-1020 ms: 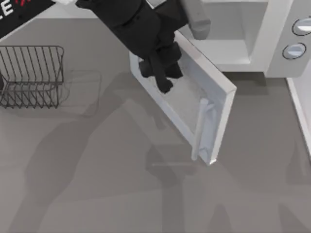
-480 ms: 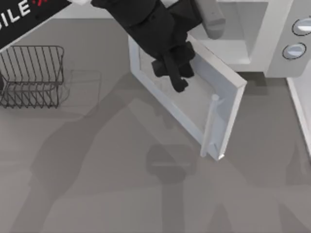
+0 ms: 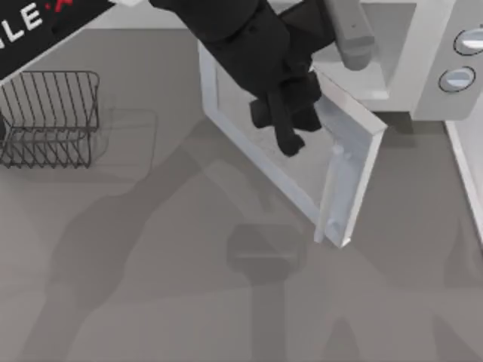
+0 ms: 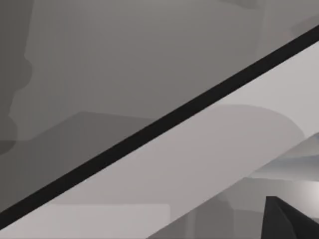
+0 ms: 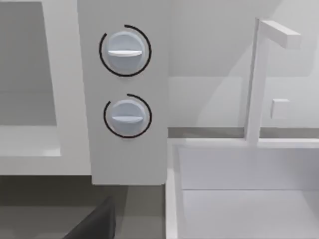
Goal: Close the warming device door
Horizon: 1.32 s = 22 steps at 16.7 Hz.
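Push step, mid-swing: left gripper (image 3: 290,128) rests vs. window of door (image 3: 302,162), finger gap can't tell, nothing visibly gripped. Handle (image 3: 330,192) beyond tips; warming device (image 3: 423,56) cavity behind it. Next, prob.: push on toward cavity till door seats.

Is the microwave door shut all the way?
No, in the top view the door stands swung out from the microwave, leaving its pale cavity open, with the left end effector over the window.

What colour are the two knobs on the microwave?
Pale grey-blue knobs, clearest in the right wrist view.
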Each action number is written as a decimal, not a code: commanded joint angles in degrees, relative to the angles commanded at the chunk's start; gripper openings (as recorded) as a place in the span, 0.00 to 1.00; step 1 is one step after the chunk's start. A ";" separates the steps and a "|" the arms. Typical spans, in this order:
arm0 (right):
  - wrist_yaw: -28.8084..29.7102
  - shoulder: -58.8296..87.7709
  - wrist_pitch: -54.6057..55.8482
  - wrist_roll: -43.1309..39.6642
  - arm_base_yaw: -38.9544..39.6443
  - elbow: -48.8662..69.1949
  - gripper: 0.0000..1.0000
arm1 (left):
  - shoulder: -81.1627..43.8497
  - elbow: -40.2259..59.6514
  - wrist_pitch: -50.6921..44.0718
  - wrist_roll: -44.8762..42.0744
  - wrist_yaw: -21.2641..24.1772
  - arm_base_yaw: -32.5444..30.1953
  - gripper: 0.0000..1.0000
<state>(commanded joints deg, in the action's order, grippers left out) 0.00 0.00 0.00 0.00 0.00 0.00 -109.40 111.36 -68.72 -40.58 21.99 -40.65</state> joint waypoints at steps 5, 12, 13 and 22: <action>0.00 0.00 0.00 0.00 0.00 0.00 1.00 | 0.15 0.43 0.14 0.01 0.08 -0.75 0.00; 0.00 0.00 0.00 0.00 0.00 0.00 1.00 | -4.87 2.20 3.30 3.57 -2.28 1.28 0.00; 0.00 0.00 0.00 0.00 0.00 0.00 1.00 | -4.87 2.20 3.30 3.57 -2.28 1.28 0.00; 0.00 0.00 0.00 0.00 0.00 0.00 1.00 | -7.83 5.93 2.18 4.99 -2.66 -1.22 0.00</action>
<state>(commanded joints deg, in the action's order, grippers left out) 0.00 0.00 0.00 0.00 0.00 0.00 -117.23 117.29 -66.54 -35.59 19.33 -41.86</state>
